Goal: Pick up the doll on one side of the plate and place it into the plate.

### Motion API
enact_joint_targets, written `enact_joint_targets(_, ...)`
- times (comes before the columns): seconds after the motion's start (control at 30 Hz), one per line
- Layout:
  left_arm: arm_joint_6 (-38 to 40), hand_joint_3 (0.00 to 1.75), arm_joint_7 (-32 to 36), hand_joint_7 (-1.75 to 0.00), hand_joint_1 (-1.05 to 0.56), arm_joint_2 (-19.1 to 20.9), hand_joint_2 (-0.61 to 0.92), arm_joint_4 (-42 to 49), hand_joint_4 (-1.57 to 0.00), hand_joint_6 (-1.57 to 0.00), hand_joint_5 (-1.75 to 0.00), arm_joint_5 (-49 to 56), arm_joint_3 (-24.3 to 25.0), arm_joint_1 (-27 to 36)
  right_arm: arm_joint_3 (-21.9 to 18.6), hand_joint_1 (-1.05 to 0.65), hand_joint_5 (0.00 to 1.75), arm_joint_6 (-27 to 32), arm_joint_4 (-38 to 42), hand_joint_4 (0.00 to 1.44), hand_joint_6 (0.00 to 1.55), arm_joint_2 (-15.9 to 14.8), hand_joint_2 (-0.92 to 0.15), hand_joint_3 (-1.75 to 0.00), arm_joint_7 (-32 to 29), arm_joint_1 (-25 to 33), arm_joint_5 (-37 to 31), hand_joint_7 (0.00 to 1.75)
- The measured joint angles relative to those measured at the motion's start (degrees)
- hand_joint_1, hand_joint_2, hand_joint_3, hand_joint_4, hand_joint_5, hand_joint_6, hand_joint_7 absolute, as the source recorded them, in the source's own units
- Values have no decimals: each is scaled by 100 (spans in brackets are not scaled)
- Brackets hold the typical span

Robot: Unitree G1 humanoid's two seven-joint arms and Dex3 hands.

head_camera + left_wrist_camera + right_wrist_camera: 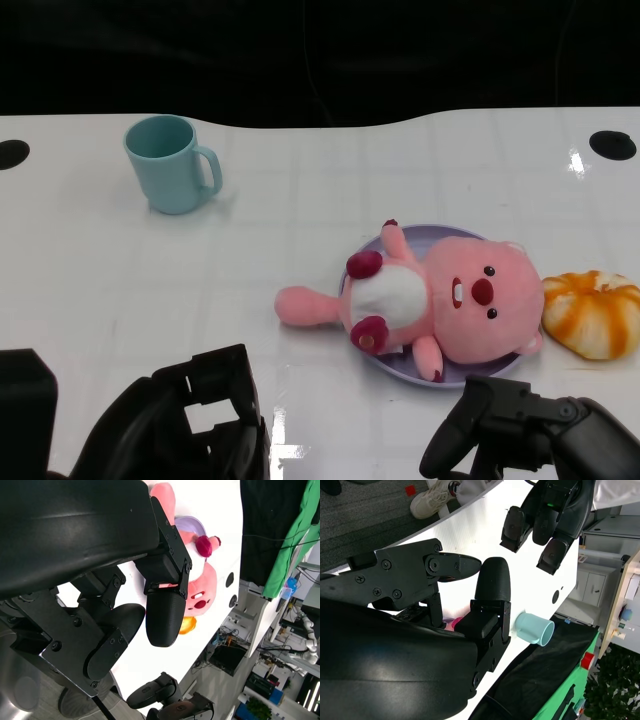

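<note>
Doll already lies on the plate; left hand and right hand hang near, closed or nearly so, holding nothing, so little is left

Pumpkin toy crowds plate (right side).

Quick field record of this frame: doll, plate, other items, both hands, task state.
doll: pink plush doll lying across the plate, tail end hanging over its rim
plate: lavender plate on the white table
other items: teal mug upright at far left; orange-white plush pumpkin touching the doll
left hand: closed, holds nothing
right hand: nearly closed, holds nothing
task state: doll appears placed
</note>
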Motion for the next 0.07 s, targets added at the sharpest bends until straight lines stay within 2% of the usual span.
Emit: enact_joint_targets(0.07,-62,158,-88,-161,-10,24,31,48,-94,-82,-175,0,1,0,0,-22,156,-31,22,69,61,0,-92,-32,-1,3,-7,127)
